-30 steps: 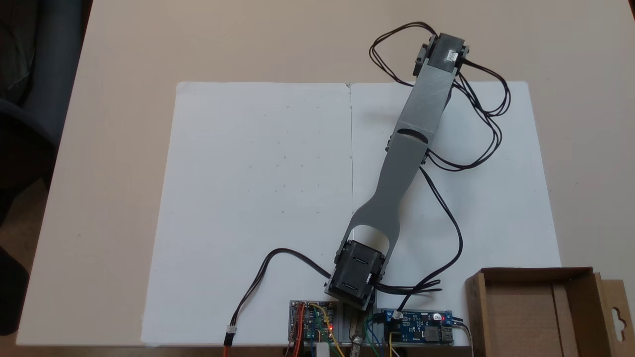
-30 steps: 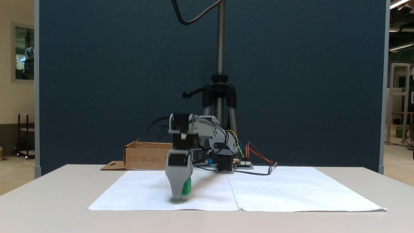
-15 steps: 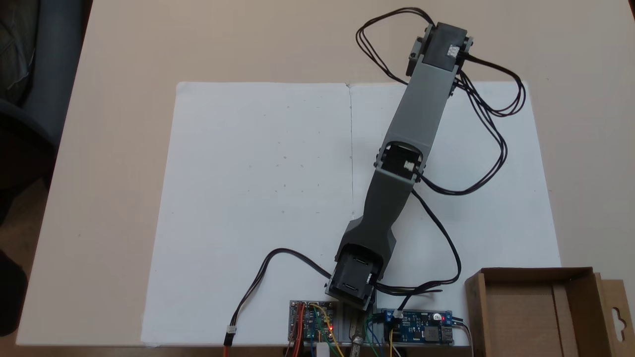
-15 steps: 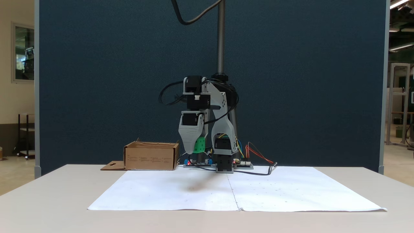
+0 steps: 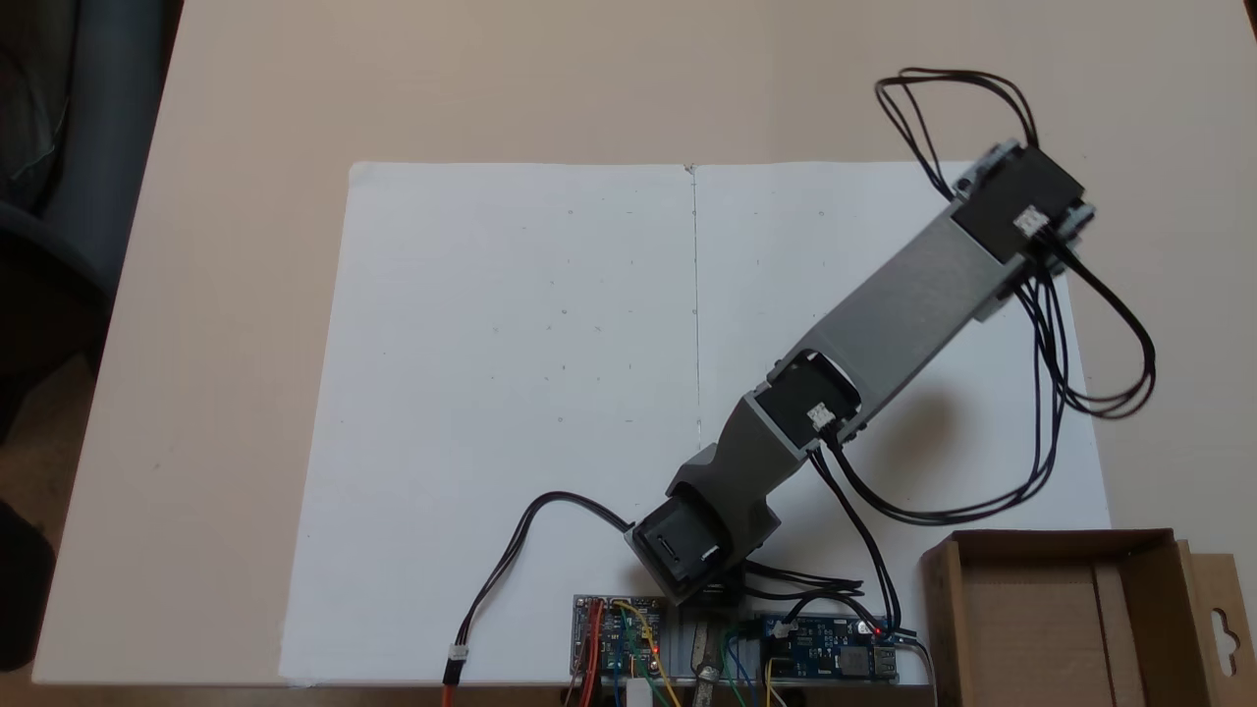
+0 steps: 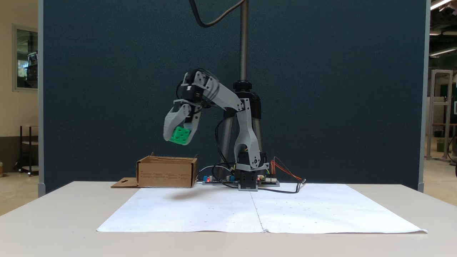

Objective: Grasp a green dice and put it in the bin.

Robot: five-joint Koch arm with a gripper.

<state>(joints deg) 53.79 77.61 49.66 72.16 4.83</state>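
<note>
Clamped in the claw (image 6: 180,136), green dice (image 6: 180,135) raised high above the counter (image 6: 71,228), near the bin (image 6: 167,172). Best carried squarely over the opening before release.

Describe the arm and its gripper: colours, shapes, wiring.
The arm has flat grey plastic links joined by boxy black motors. Thin black cables loop loosely from joint to joint. The gripper has two tapered grey jaws. At the base, circuit boards carry red, yellow and blue wires.
</note>
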